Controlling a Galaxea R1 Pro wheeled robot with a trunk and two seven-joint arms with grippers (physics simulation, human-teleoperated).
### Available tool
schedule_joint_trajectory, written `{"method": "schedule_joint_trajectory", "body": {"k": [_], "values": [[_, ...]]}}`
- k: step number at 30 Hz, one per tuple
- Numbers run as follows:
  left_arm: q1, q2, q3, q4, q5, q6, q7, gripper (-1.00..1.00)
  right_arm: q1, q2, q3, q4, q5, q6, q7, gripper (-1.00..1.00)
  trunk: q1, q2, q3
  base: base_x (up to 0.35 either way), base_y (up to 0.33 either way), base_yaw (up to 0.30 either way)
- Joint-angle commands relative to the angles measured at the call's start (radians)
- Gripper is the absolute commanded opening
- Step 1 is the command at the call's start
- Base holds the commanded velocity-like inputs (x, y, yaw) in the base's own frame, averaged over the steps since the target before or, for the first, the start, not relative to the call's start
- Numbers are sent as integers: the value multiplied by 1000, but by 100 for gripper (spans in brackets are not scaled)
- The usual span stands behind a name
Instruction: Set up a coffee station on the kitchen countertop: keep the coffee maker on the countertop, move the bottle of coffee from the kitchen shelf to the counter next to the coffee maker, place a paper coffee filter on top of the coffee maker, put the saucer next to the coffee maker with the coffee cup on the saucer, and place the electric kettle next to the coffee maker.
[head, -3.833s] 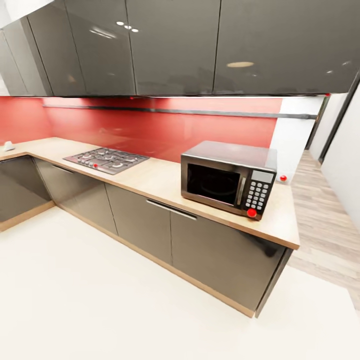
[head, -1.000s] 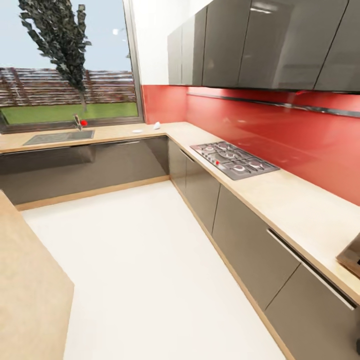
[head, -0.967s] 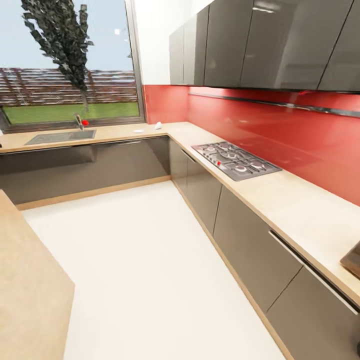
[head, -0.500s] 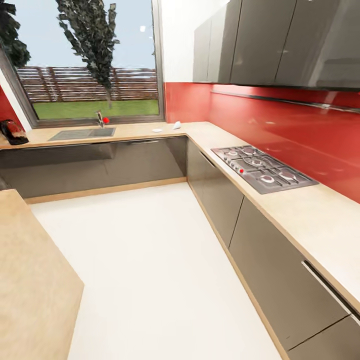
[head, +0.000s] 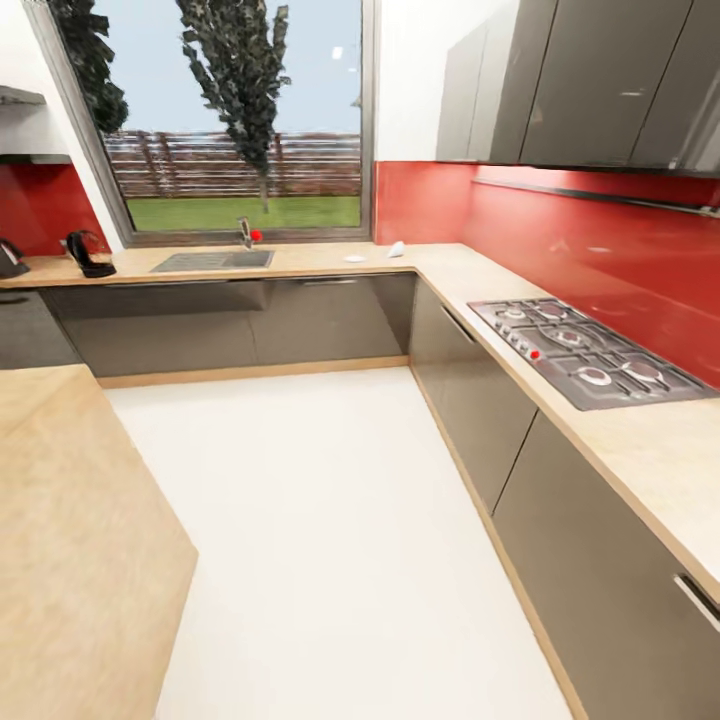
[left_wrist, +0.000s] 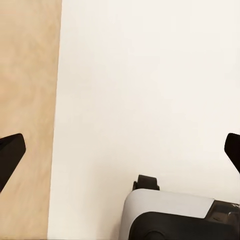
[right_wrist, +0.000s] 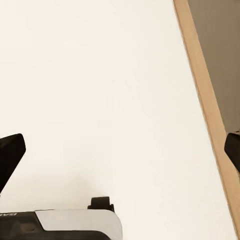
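Stretching along two walls, a light wood-grain countertop (head: 640, 450) forms an L over glossy grey base cabinets (head: 330, 320), with a red backsplash (head: 600, 250) behind it and grey upper cabinets (head: 590, 80) above. A steel gas hob (head: 585, 350) with a red knob is set into the right run. Under the large window (head: 225, 120), which looks onto grass, a fence and trees, sits a grey recessed sink (head: 212, 261) with a tap. A small white cup-like object (head: 396, 248) and a flat white disc (head: 354, 258), perhaps the saucer, rest near the counter's corner. At the far left end stand a black coffee maker (head: 85, 254) and, beside it at the edge, a dark kettle-like shape (head: 10, 258). A second wooden surface (head: 70, 560) fills the near left, over a plain white floor (head: 330, 520).

In the wrist views, the left gripper (left_wrist: 120, 150) and right gripper (right_wrist: 120, 150) both hang spread wide above the floor, holding nothing.
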Motion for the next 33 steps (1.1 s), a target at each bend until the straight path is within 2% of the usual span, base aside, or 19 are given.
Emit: {"method": "schedule_joint_trajectory", "body": {"k": [1, 8, 33], "values": [[-1, 0, 0, 1, 1, -3, 1, 100, 0, 0, -1, 0, 1, -3, 0, 100, 0, -1, -1, 0, 0, 133], [0, 0, -1, 1, 0, -3, 1, 100, 0, -4, -4, -1, 1, -4, 2, 100, -23, 41, 21, 0, 0, 23], [-1, 0, -1, 1, 1, -3, 1, 100, 0, -4, -1, 2, 1, -4, 1, 100, -119, 216, 137, 0, 0, 0]]}}
